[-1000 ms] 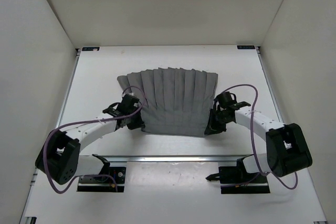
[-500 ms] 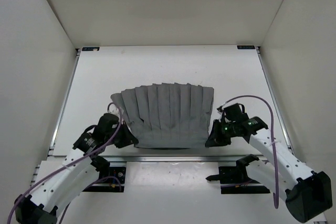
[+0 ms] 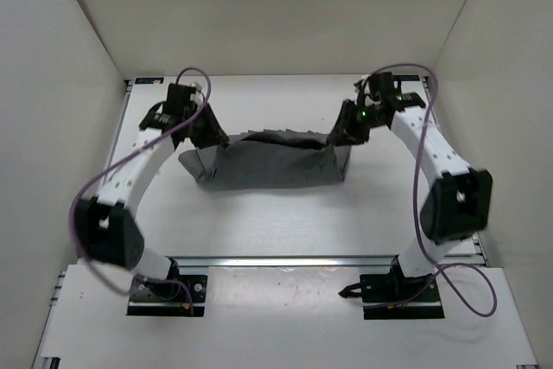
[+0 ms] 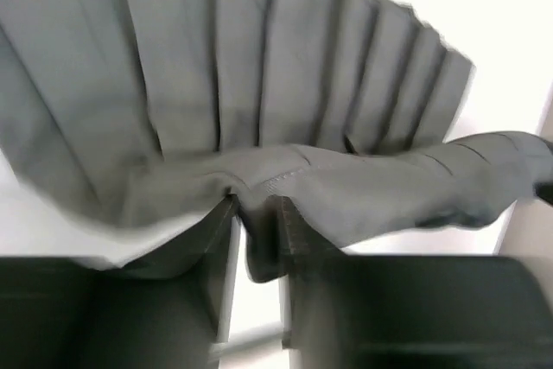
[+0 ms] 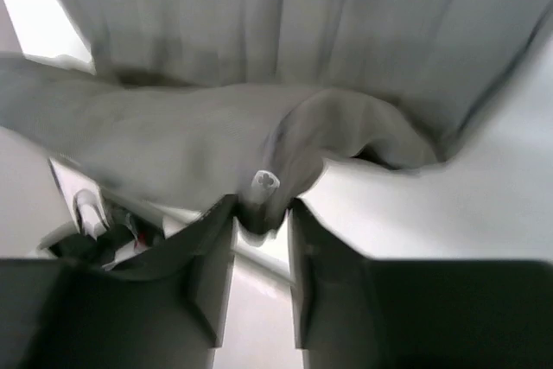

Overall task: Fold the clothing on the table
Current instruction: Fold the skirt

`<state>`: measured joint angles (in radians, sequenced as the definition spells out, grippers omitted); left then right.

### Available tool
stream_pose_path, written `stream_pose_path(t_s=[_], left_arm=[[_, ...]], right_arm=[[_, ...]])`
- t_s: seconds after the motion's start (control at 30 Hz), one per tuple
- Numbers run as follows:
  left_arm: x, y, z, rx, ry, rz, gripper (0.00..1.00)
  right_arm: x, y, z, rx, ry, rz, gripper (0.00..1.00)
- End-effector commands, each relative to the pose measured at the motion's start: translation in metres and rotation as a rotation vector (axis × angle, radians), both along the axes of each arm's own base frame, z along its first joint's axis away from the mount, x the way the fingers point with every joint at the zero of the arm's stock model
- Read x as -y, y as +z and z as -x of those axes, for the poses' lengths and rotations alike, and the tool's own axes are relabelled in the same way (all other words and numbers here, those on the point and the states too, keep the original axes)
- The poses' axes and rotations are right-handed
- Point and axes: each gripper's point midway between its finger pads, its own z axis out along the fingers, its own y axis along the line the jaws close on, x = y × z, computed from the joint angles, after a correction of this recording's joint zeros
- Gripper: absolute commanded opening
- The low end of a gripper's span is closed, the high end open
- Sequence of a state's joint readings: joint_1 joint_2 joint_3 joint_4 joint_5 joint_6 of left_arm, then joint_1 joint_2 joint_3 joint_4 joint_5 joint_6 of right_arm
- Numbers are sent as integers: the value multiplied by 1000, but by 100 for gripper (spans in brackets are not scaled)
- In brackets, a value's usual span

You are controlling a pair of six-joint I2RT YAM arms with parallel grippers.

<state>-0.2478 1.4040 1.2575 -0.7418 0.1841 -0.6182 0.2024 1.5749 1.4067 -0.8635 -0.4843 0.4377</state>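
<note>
Clothing bunched across far half of table, one edge held raised. Left claw narrow, pinching left corner; right claw narrow, pinching right corner.

Far: plain off-white flat wall panel, spans full width, unmarked. Left: matching off-white side wall panel, slants outward toward near side, meets far panel at left far corner. Right: third off-white side wall panel, mirrors left one. Near strip of scene: white flat board, small dark specks on it.
</note>
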Motion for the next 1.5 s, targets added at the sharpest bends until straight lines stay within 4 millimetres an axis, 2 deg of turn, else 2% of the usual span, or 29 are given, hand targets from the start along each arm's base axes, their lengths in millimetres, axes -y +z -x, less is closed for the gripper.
stream_pose_path(t_s=[0.0, 0.03, 0.13, 0.17, 0.2, 0.27, 0.3, 0.33, 0.37, 0.4, 0.43, 0.6, 0.7, 0.73, 0.77, 0.8, 0.83, 0.87, 0.9, 0.97, 1.07, 1.1, 1.17, 1.2, 1.23, 1.27, 1.33, 1.43, 1.47], left_arm=[[-18, -44, -48, -77, 45, -45, 47], [-19, -59, -56, -105, 55, -38, 53], [-18, -69, -68, -83, 79, 20, 67], [-20, -74, -68, -87, 79, 21, 69], [-22, -72, -70, -81, 87, 24, 70], [-31, -68, -67, -62, 111, 14, 71], [-38, -68, -66, -56, 129, 2, 71], [-45, -70, -60, -56, 155, -13, 77], [-48, -74, -52, -70, 160, -18, 77], [-53, -84, -45, -85, 171, -47, 78], [-53, -83, -40, -85, 167, -69, 79], [-63, -136, -1, -200, 199, -103, 78], [-61, -156, 4, -240, 202, -134, 78], [-59, -158, -1, -234, 194, -153, 77], [-58, -166, 2, -261, 192, -167, 72], [-57, -173, -3, -275, 190, -174, 70], [-53, -173, -6, -277, 180, -170, 55], [-48, -181, -6, -292, 164, -185, 31], [-42, -183, -7, -309, 143, -185, 14], [-25, -181, -10, -297, 112, -181, 0], [20, -173, -7, -266, 36, -147, 0], [36, -170, -5, -256, 19, -126, 0], [59, -172, -3, -250, -4, -87, 3], [68, -175, 2, -266, -14, -70, 4], [76, -175, -2, -255, -17, -47, 6], [83, -176, 0, -269, -23, -28, 9], [91, -182, 2, -282, -35, -20, 12], [95, -181, 1, -286, -31, -5, 14], [97, -178, 0, -280, -34, 2, 14]], right_arm=[[3, -16, -67, 68, 12, 55, 37], [10, -18, -84, 79, -14, 93, 45], [23, -24, -98, 98, -53, 127, 50], [25, -36, -92, 70, -57, 129, 50], [29, -37, -93, 78, -77, 127, 50], [35, -60, -83, 58, -90, 141, 51], [42, -65, -83, 56, -107, 149, 51], [43, -78, -74, 28, -111, 153, 52], [46, -91, -69, 7, -125, 147, 51], [48, -94, -68, 3, -139, 139, 51], [49, -104, -65, -11, -148, 129, 51], [44, -137, -59, -85, -176, 146, 51], [34, -148, -61, -92, -176, 122, 51], [32, -149, -63, -93, -174, 103, 51], [29, -153, -66, -105, -171, 86, 48], [24, -159, -65, -124, -153, 78, 36], [21, -161, -64, -135, -138, 63, 25], [21, -161, -64, -145, -132, 40, 7], [28, -164, -60, -153, -127, 54, 0], [47, -161, -53, -160, -148, 81, 1], [96, -151, -37, -162, -212, 194, 0], [122, -144, -32, -166, -263, 222, 0], [146, -125, -29, -129, -304, 282, 0], [148, -111, -29, -96, -307, 291, 0], [151, -98, -32, -64, -316, 315, 0], [141, -93, -30, -56, -281, 329, 0], [117, -65, -43, 21, -226, 348, 0], [31, -41, -51, 114, -45, 292, 0], [13, -36, -57, 137, -14, 276, 0]])
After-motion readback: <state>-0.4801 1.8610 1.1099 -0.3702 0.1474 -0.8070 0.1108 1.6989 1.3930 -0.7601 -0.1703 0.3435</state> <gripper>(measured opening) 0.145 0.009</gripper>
